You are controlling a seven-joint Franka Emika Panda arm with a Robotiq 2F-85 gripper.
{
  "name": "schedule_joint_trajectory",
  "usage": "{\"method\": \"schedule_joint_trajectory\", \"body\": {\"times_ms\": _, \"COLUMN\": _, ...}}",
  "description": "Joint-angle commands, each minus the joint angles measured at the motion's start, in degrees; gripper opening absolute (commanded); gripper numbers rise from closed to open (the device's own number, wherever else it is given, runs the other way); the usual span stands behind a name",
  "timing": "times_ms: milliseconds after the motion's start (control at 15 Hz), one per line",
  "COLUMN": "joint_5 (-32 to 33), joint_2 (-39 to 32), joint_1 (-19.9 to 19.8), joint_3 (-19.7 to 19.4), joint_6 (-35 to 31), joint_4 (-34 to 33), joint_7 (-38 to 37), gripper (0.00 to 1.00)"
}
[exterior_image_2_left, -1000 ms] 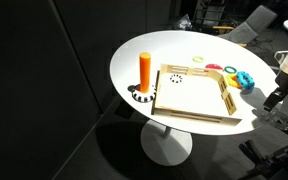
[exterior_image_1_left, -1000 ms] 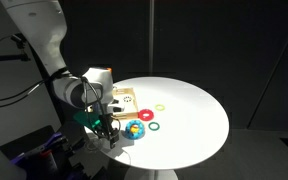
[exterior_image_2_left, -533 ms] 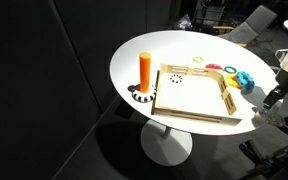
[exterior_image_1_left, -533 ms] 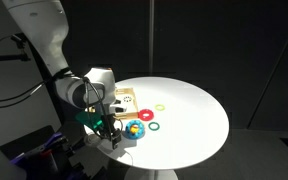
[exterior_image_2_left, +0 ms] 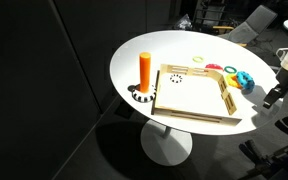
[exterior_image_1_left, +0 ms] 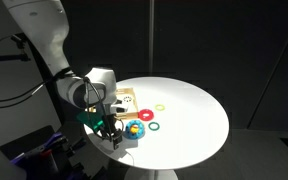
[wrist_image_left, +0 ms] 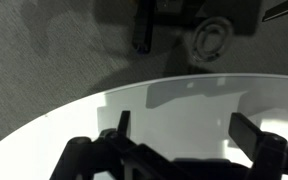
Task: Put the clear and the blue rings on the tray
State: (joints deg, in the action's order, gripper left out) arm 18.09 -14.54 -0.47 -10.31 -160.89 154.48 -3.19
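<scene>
**Open gripper hovering at the table edge, blue ring just beside it**

A single robot arm is reaching over the near edge of a round white table [exterior_image_2_left: 134, 45]. Its gripper [exterior_image_1_left: 109, 131] is hanging low at the rim. In the wrist view, the gripper [wrist_image_left: 181, 123] is showing both fingers spread wide with nothing between them. Bare tabletop and the floor are appearing ahead of it there.

The blue ring [exterior_image_2_left: 245, 81] is leaning on a yellow ring among a few other coloured rings, outside the tray [exterior_image_2_left: 194, 117]. In both exterior views it is sitting just beside the gripper, inward toward the table's middle. The ring is resting between the gripper and the tray's nearest corner, far from the orange peg [exterior_image_2_left: 144, 70]. Being round, it is offering no long axis to line up with. Judging from this, the coming move is calling for a short shift inward and over the ring. The clear ring is lying on the floor just past the table's rim.
</scene>
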Motion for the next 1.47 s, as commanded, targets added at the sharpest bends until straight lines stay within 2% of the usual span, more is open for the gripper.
{"method": "schedule_joint_trajectory", "body": {"times_ms": 0, "joint_5": -0.82, "joint_2": 0.16, "joint_1": -0.22, "joint_3": -0.45, "joint_6": -0.68, "joint_4": -0.01, "joint_7": -0.39, "gripper": 1.00}}
{"method": "schedule_joint_trajectory", "body": {"times_ms": 267, "joint_5": -1.03, "joint_2": 0.06, "joint_1": -0.54, "joint_3": -1.24, "joint_6": -0.31, "joint_4": -1.01, "joint_7": -0.54, "gripper": 1.00}}
{"method": "schedule_joint_trajectory", "body": {"times_ms": 667, "joint_5": -3.47, "joint_2": -0.61, "joint_1": -1.84, "joint_3": -1.18, "joint_6": 0.21, "joint_4": -6.13, "joint_7": -0.17, "gripper": 1.00}}
{"method": "schedule_joint_trajectory", "body": {"times_ms": 1400, "joint_5": -3.47, "joint_2": -8.08, "joint_1": -2.57, "joint_3": -3.82, "joint_6": -0.82, "joint_4": -15.34, "joint_7": -0.47, "gripper": 1.00}}
